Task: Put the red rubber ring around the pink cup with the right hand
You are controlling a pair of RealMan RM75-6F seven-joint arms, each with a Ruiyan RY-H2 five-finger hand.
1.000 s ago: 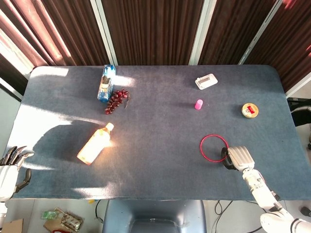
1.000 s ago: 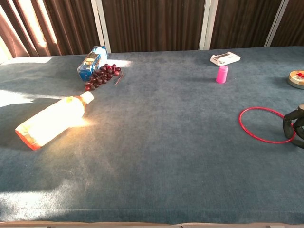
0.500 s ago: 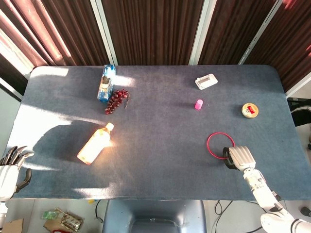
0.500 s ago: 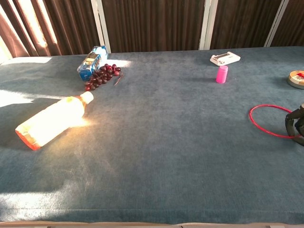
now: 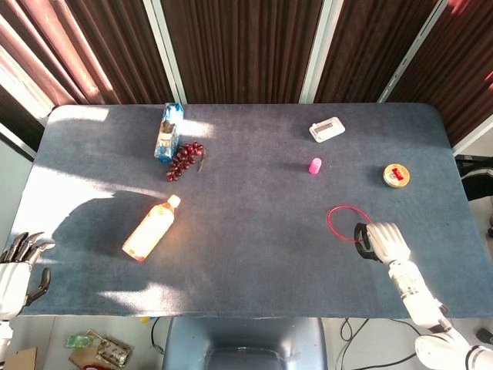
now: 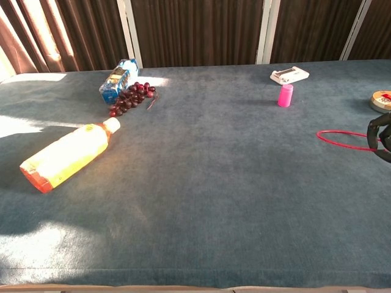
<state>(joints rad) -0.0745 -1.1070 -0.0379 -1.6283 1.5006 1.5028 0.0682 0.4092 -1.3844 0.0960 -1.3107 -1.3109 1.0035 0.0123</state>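
So the right hand (image 5: 383, 240) has the ring (image 5: 346, 222) pinched at its near edge, and going by the chest view it's lifted off the table (image 5: 246, 254), hanging about level. The cup (image 5: 314, 166) stands upright further back and a bit left, well apart from the ring. So I'd say the pickup is done; carrying it over and dropping it around the cup is left. Left hand (image 5: 15, 266) sits off the table's corner, fingers loose, holding nothing.
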